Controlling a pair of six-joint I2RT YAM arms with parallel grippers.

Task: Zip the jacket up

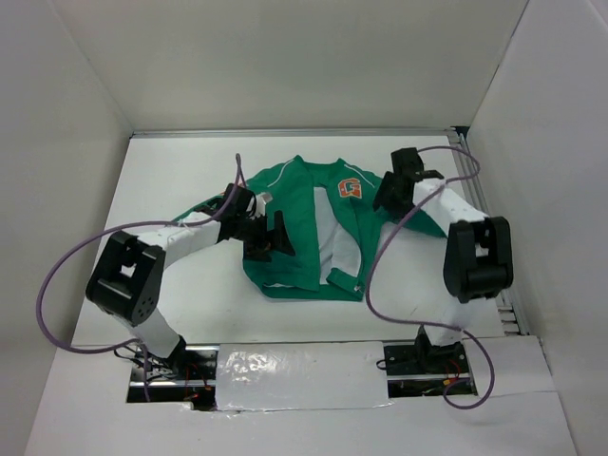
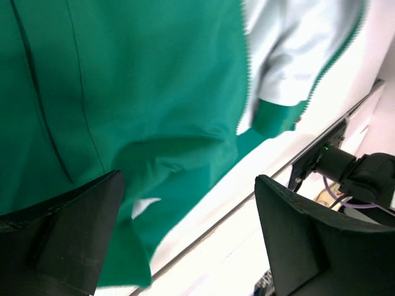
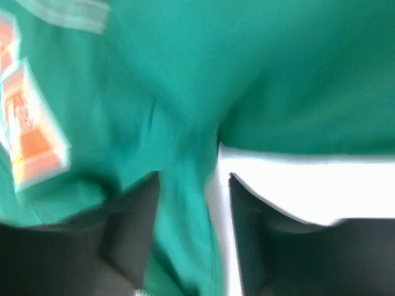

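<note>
The green jacket (image 1: 296,214) lay unzipped at the centre of the table (image 1: 180,180), its orange "G" patch (image 1: 349,187) toward 1 o'clock. The left gripper (image 1: 271,239), jaws wide apart, hovered at its 9 o'clock. The right gripper (image 1: 388,198), at 2 o'clock, straddled a green fold, fingers parted. Blur smeared the patch up close.

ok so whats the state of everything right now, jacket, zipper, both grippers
jacket: lying spread out, front open, white lining showing
zipper: undone, its two sides apart
left gripper: open, over the jacket's lower edge, holding nothing
right gripper: open, a fold of green fabric between its fingers, view blurred, no clamp visible
</note>
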